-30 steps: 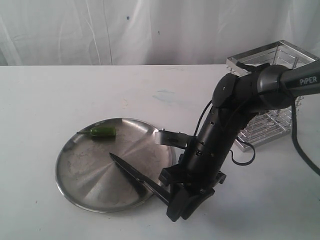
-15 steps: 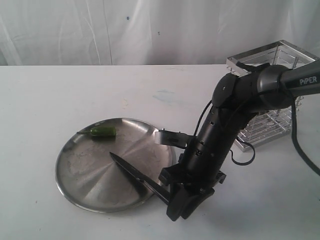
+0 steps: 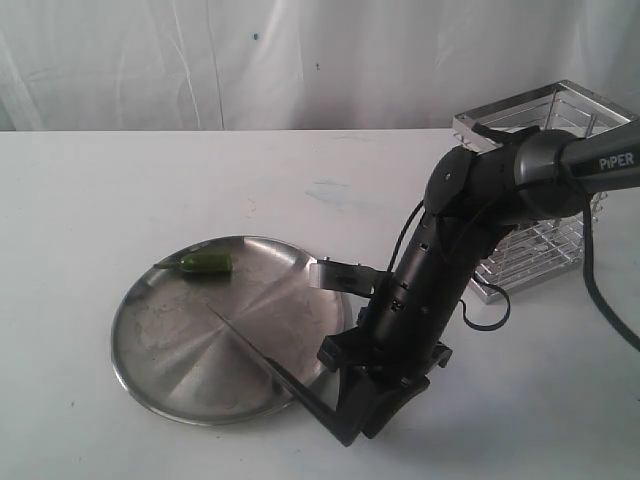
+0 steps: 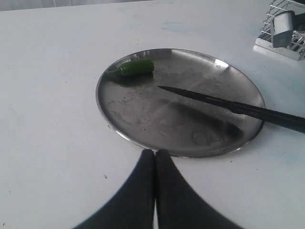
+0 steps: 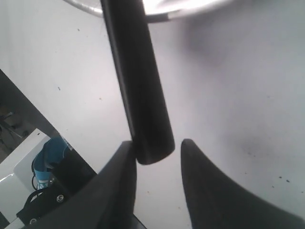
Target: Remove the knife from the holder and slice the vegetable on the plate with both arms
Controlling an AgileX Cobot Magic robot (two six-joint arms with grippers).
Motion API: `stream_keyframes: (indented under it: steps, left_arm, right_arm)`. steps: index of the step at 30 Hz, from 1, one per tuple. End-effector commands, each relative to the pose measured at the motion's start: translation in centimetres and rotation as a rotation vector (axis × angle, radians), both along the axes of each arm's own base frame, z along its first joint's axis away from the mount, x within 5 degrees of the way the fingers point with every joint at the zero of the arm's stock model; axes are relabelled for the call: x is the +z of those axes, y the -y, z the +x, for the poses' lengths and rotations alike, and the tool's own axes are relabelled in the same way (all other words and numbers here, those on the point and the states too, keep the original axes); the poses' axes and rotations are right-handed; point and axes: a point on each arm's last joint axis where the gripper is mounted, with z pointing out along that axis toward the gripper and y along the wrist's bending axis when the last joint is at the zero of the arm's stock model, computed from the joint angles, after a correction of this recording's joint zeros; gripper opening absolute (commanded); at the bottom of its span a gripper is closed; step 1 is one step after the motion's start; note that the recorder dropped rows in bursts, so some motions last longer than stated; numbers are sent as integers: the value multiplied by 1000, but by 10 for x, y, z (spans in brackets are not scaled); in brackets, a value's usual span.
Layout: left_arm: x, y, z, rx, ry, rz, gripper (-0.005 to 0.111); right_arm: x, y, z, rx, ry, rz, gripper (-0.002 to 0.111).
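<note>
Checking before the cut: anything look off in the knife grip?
Yes. In the right wrist view the knife handle touches only one finger of the right pincer, with a gap to the other. Blade tip hovers above the plate, short of the vegetable.

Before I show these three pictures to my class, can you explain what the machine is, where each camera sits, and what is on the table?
It is a robot with two black arms ending in grippers. One picture is from a camera off the arms; the others look out from each wrist. On the white table lie a steel plate with a green pepper near its rim, and a wire holder behind. The right gripper has the knife handle between its fingers, blade over the plate. The left gripper is shut and empty.
</note>
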Motion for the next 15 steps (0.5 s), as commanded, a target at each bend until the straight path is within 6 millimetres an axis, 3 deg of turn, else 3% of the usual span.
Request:
stream_keyframes:
  steps: [1,15]
  left_arm:
    - [-1,1,-1,-9,-2,-13,0]
    - [-1,1,-1,-9,-2,-13,0]
  right_arm:
    - [2,0,-2,13,-3,7,31]
    - [4,0,-2,13,-4,12,31]
